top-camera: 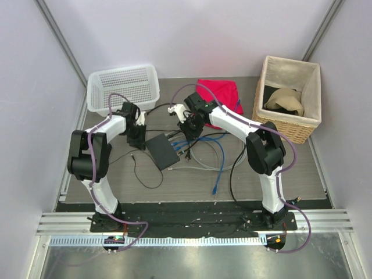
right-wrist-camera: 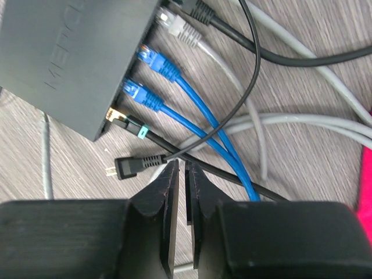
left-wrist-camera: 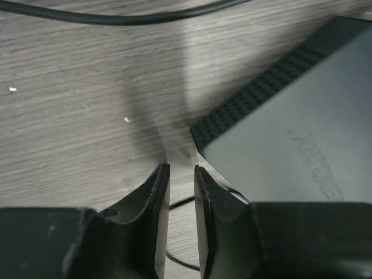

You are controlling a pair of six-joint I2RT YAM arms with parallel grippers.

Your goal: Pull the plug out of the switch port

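Note:
The black switch lies flat between the arms. In the right wrist view the switch has several plugs in its edge: a grey one, two blue ones, and a black plug with a teal band at the near corner. My right gripper is shut and empty, just short of these cables, over a loose two-prong power plug. My left gripper is down at the table beside the switch's corner, its jaws nearly together with nothing between them.
Blue, grey and black cables sprawl right of the switch. A red cloth lies behind it. A white mesh basket stands at the back left and a wicker basket at the back right. A thin black cable loops at the front left.

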